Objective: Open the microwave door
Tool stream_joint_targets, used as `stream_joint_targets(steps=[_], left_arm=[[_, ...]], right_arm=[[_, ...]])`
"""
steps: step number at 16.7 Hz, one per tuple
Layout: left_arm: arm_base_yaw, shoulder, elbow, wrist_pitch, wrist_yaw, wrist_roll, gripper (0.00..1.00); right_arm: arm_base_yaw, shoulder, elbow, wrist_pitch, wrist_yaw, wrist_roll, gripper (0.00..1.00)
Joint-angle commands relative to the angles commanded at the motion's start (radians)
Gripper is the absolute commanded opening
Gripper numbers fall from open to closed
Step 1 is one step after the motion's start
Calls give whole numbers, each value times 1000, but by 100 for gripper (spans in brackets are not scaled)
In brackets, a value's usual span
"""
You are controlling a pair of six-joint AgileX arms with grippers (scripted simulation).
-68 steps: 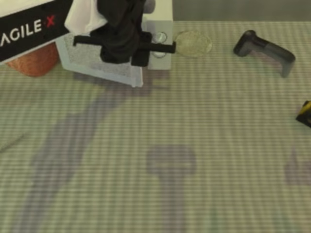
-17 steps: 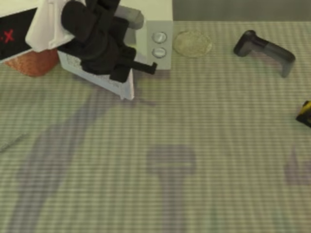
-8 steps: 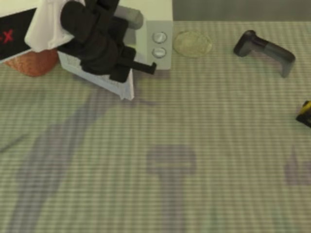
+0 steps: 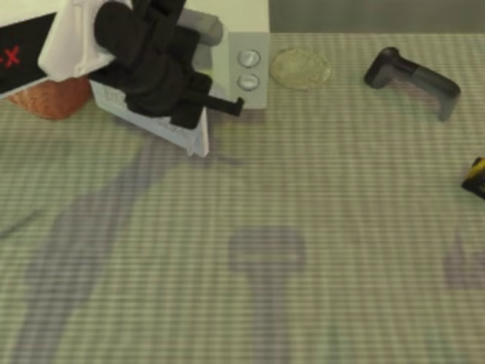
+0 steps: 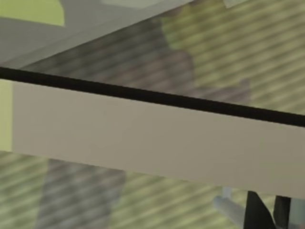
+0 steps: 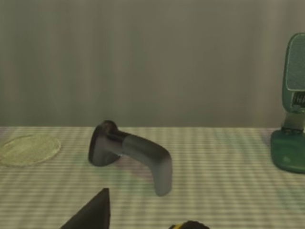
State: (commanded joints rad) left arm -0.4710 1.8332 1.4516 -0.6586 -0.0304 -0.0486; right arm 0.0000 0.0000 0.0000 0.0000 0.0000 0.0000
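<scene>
At the far left of the table (image 4: 318,250) stands the microwave (image 4: 250,23), and the microwave door (image 4: 178,133) is swung partly out from its front, its free edge pointing toward the table's middle. Our left gripper (image 4: 227,105) is at this door, close to the strip with the two knobs (image 4: 248,70); we cannot tell how wide its fingers are or if they hold the door. The left wrist view shows a white panel edge very close. Our right arm is parked out of the top view. Nearby we see an orange basket (image 4: 53,97), a glass plate (image 4: 301,67) and a grey scanner (image 4: 413,76).
</scene>
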Motion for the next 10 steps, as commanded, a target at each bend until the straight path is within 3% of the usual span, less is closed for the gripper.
stream_joint_targets(steps=[6,10], left_arm=[[-4,2,-5,0,7,0,0],[21,-33,-46,7,39,70,0]], right_arm=[[0,0,0,0,0,0,100],[0,0,0,0,0,0,100]])
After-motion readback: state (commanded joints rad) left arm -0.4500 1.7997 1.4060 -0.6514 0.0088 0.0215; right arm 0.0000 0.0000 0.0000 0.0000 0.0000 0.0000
